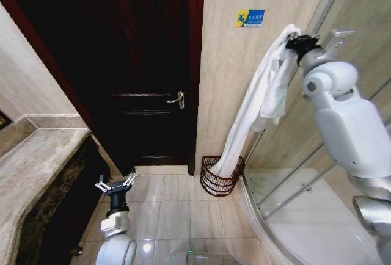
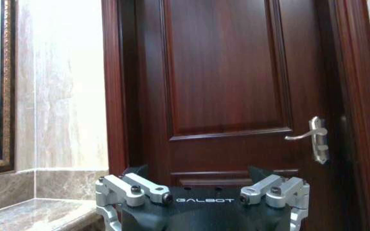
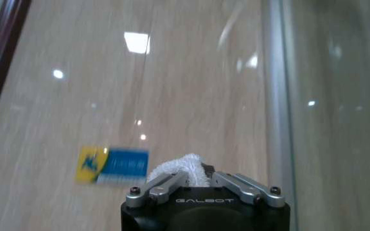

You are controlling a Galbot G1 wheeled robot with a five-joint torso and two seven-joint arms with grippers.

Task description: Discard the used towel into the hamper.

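Towel [image 1: 259, 94], white and long, hung from the right gripper [image 1: 297, 41], whose fingers [image 3: 162, 185] were closed down on a bunched top corner, a tuft of terry showing between them in the right wrist view; the cloth draped down along the beige tiled wall [image 1: 226, 82], beside the glass shower enclosure [image 1: 305, 173], and its lower end already lay inside the hamper [image 1: 220, 176], the reddish-brown wire basket on the floor tiles just beside the dark wooden door [image 1: 146, 63]; a blue and yellow sign [image 1: 250, 18] sat on the wall near the raised gripper. To do the drop well, I judged the arm should stay above the basket's opening, so the cloth would fold down into the basket rather than spill over the rim. The left gripper [image 1: 115, 185] was parked low, facing the door handle [image 2: 310, 137] beside the marble surface [image 1: 36, 155]; its fingers [image 2: 130, 188] were spread wide and held nothing.
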